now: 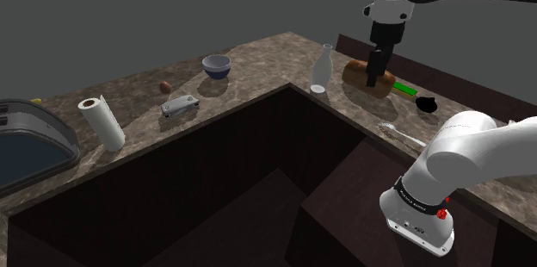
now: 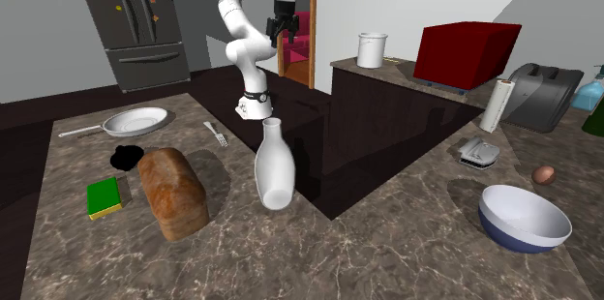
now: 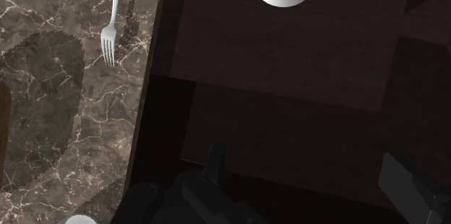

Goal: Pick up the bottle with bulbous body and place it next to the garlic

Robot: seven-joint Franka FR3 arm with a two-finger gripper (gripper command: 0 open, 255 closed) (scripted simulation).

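Observation:
The white bottle (image 1: pixel 323 69) (image 2: pixel 274 165) with a bulbous body and narrow neck stands upright at the inner corner of the brown marble counter (image 2: pixel 387 250). A small brown egg-shaped thing (image 1: pixel 165 87) (image 2: pixel 545 173), possibly the garlic, lies farther along the counter beyond the bowl. My black gripper (image 1: pixel 376 78) (image 2: pixel 281 29) hangs high above the counter's edge, well apart from the bottle. In the wrist view the gripper (image 3: pixel 302 154) is open with nothing between its fingers, above the dark floor beside the counter, and the bottle's rim (image 3: pixel 79 220) peeks in.
A bread loaf (image 2: pixel 172 192), a green sponge (image 2: pixel 105 196), a black clump (image 2: pixel 126 158), a fork (image 2: pixel 215 134) and a pan (image 2: pixel 135 120) lie beside the bottle. A blue-and-white bowl (image 2: pixel 524 216), a grey gadget (image 2: pixel 478 152) and a paper roll (image 2: pixel 498 105) stand along the other arm.

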